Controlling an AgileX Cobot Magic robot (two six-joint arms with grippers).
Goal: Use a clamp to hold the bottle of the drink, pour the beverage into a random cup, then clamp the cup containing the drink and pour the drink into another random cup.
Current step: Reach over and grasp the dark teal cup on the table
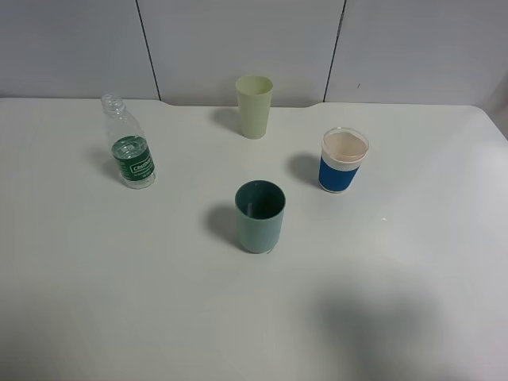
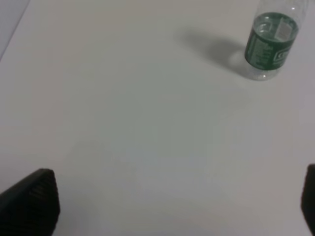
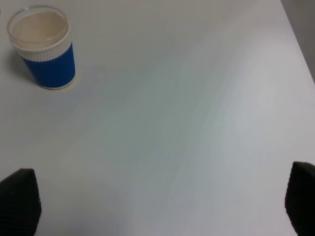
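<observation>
Looking at a small clear bottle with a green label and no cap, standing up on the left of the white table, holding some clear water low down. Finding a plain dark teal-green cup standing in the middle, nearer than the others. Spotting a white cup with a blue band standing on the right, and a pale yellow-green cup standing at the far side. Hanging the left gripper and the right gripper over bare table, jaws wide apart, gripping nothing.
</observation>
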